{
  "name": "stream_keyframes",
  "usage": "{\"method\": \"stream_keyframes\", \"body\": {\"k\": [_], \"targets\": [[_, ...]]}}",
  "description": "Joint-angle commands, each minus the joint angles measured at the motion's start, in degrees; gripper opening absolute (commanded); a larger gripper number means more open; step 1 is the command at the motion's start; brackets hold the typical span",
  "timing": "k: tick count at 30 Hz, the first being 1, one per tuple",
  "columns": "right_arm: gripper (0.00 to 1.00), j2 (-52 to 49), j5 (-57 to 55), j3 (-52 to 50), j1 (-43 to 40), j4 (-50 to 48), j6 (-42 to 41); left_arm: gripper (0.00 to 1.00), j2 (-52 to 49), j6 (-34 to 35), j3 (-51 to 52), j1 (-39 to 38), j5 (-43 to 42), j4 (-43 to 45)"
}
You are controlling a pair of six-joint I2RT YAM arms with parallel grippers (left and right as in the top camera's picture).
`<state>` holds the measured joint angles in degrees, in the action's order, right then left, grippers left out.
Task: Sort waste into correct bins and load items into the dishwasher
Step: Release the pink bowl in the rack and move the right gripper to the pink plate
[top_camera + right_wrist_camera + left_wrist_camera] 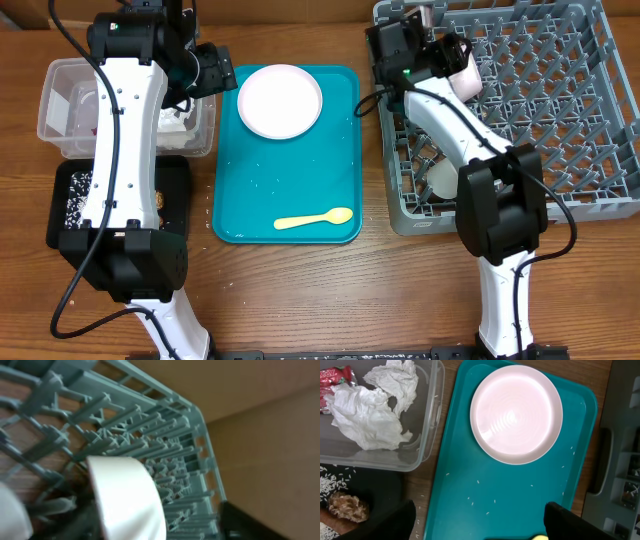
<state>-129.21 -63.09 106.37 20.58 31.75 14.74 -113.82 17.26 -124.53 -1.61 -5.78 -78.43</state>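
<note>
Spoon (313, 218), pale yellow, lies flat at 6 o'clock of teal tray (290, 170), bowl end toward 3 o'clock. Likely light, thin, slick plastic. It sits flush, so little to get under; best bet is a pinch across the handle's middle from above.

Black tray (62, 175) sits off the teal tray's 8 o'clock, partly under the left arm, with rice grains (330, 485) and brown food chunk (347, 506) in it.

Left gripper (485, 522) hovers over the teal tray's 10 o'clock edge, jaws wide apart, nothing between. The spoon's tip just shows at the bottom edge of the wrist view. Stray grains (480, 502) dot the teal tray, probably too tiny to pinch.

Plate (516, 412), pale pink, round, empty, is at 12 o'clock of the teal tray. Reads as stiff, smooth, not heavy. It lies flat, so only the raised rim offers a hold, and its 9 o'clock edge is nearest the left gripper. Could slide if nudged.

Clear tub (427, 435) is at the tray's 10 o'clock, with crumpled napkin (365, 415) and red wrapper (335, 377) inside.

Dish rack (560, 100) stands at 3 o'clock. White cup (125, 495) is at the rack's 10 o'clock among the pegs, tilted or on its side, can't tell which. Right gripper (447, 62) is around it. One finger stands clear of the cup wall, so jaws look apart, not clamped.
</note>
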Motion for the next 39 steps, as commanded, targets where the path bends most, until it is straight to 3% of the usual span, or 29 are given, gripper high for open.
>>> {"method": "stream_keyframes", "body": {"k": [1, 4, 10, 15, 19, 21, 25, 35, 39], "targets": [[1.00, 0.6, 0.0, 0.2, 1.3, -0.2, -4.1, 0.84, 0.2, 0.6, -0.3, 0.1, 0.2, 0.0], [1.00, 2.8, 2.1, 0.2, 1.7, 0.9, -9.9, 0.84, 0.2, 0.6, -0.3, 0.1, 0.2, -0.3], [1.00, 12.4, 20.4, 0.3, 1.7, 6.5, -16.7, 0.84, 0.2, 0.5, -0.3, 0.1, 0.2, -0.6], [1.00, 20.3, 53.1, 0.3, 1.7, 11.7, -18.3, 0.84, 0.2, 0.5, -0.3, 0.1, 0.2, -0.7], [1.00, 22.2, 77.2, 0.2, 1.7, 9.9, -20.7, 0.82, 0.2, 0.6, -0.3, 0.1, 0.2, -0.8], [1.00, 21.1, 79.7, 0.1, 1.8, 8.0, -26.8, 0.83, 0.2, 0.6, -0.3, 0.1, 0.2, -0.2], [1.00, 16.9, 79.5, 0.1, 2.8, 6.2, -31.3, 0.84, 0.2, 0.6, -0.3, 0.1, 0.2, 0.2], [0.63, 2.7, 68.4, 0.1, 8.5, 4.3, -47.0, 0.87, 0.2, 0.6, -0.3, 0.1, 0.2, 0.2], [0.49, -1.0, 67.0, 0.1, 10.5, 2.3, -49.4, 0.87, 0.2, 0.6, -0.3, 0.1, 0.2, 0.3]]}}
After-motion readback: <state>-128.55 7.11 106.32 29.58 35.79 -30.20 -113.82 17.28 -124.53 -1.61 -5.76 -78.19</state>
